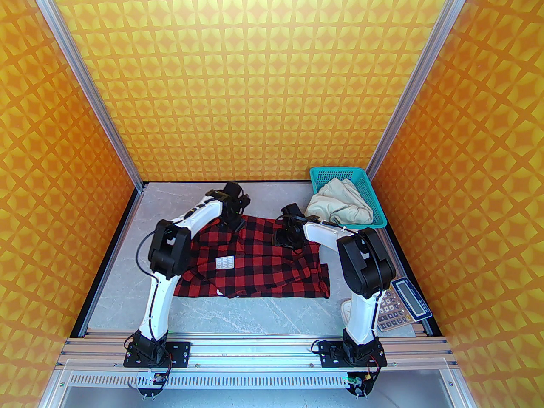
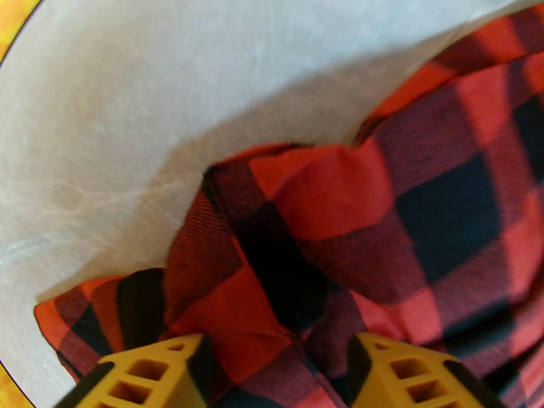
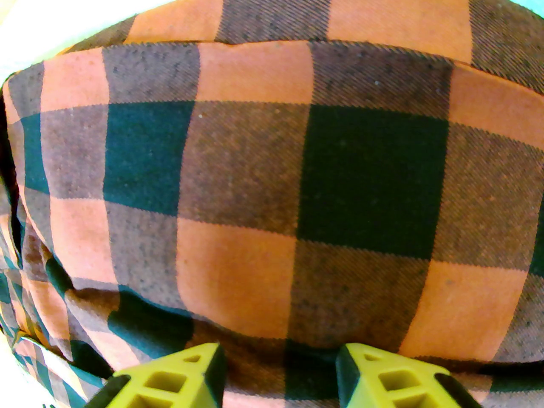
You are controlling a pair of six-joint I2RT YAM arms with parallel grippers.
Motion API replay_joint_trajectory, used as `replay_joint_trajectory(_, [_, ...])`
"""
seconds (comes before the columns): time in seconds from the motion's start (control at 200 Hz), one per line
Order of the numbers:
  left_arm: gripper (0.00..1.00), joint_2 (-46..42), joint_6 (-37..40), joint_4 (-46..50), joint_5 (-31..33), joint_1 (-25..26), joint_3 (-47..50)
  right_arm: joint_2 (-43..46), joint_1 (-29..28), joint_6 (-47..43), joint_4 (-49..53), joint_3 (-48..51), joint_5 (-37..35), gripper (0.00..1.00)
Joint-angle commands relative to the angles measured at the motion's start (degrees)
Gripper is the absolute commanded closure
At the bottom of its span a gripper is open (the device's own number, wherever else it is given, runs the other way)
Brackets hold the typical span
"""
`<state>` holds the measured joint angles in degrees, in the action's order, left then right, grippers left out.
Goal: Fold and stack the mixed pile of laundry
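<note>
The red-and-black checked shirt (image 1: 263, 266) lies spread across the middle of the grey table, a small white patch on its front. My left gripper (image 1: 233, 221) is down at the shirt's far left edge. In the left wrist view its yellow fingers (image 2: 278, 347) stand apart over a bunched ridge of the shirt (image 2: 340, 211). My right gripper (image 1: 284, 240) hangs over the far right part of the shirt. Its fingers (image 3: 278, 355) are apart just above the checked cloth (image 3: 272, 177). The cream trousers (image 1: 340, 208) sit crumpled in the teal basket (image 1: 335, 170).
The basket stands at the table's back right corner. A calculator (image 1: 401, 304) lies at the right edge beside the right arm. Bare grey table (image 1: 255, 313) runs along the front of the shirt and to its left. Orange patterned walls close in three sides.
</note>
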<state>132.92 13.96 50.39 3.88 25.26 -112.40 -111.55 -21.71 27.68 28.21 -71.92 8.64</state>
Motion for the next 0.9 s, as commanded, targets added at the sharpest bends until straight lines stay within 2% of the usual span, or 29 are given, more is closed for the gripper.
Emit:
replay_joint_trajectory(0.0, [0.69, 0.2, 0.9, -0.7, 5.3, 0.3, 0.3, -2.4, 0.2, 0.7, -0.1, 1.2, 1.1, 0.51])
replay_joint_trajectory(0.12, [0.9, 0.0, 0.9, -3.7, 6.3, 0.3, 1.8, -2.4, 0.2, 0.9, -0.1, 1.2, 1.4, 0.51])
replay_joint_trajectory(0.22, [1.0, -1.7, 0.6, -6.3, 7.0, 0.1, 3.6, -2.4, 0.2, 0.8, -0.1, 1.2, 1.3, 0.51])
replay_joint_trajectory(0.39, [1.0, -8.7, -0.7, -11.8, 7.0, -1.0, 7.4, -2.7, 0.2, 0.9, 0.1, 1.4, 0.9, 0.51])
replay_joint_trajectory(0.895, [1.0, -20.1, -0.6, -13.7, -0.8, -6.9, 7.5, -3.7, 0.6, 1.0, 0.2, 1.6, 0.7, 0.51])
